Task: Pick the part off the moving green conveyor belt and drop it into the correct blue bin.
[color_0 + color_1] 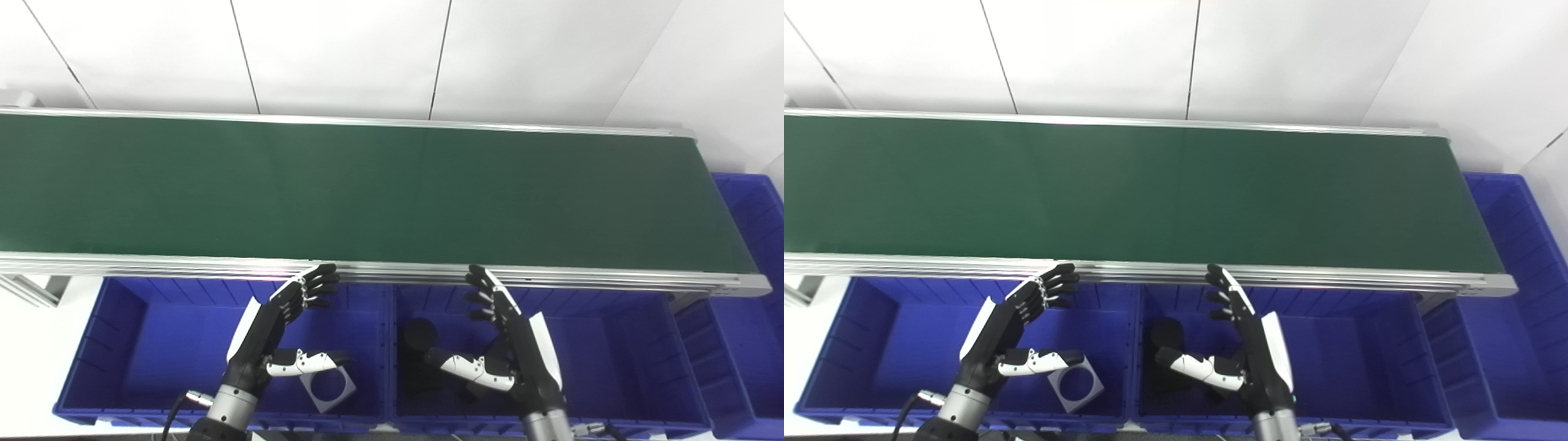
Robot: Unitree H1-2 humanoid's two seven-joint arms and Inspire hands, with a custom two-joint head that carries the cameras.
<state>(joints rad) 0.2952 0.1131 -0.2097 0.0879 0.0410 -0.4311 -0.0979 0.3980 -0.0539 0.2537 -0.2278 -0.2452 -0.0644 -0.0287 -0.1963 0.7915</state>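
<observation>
The green conveyor belt (367, 190) runs across the picture with no part showing on it. My left hand (275, 331) hovers open over the left blue bin (122, 343), holding nothing. A grey square part with a round hole (327, 387) lies on that bin's floor, just right of the thumb. My right hand (508, 343) is open above the middle blue bin (618, 355), palm facing left. A black cylindrical part (419, 335) rests in that bin beside the right thumb, partly hidden by it.
A third blue bin (750, 257) stands at the right end of the belt. The belt's aluminium front rail (184, 264) runs just beyond both hands' fingertips. White wall panels rise behind the conveyor.
</observation>
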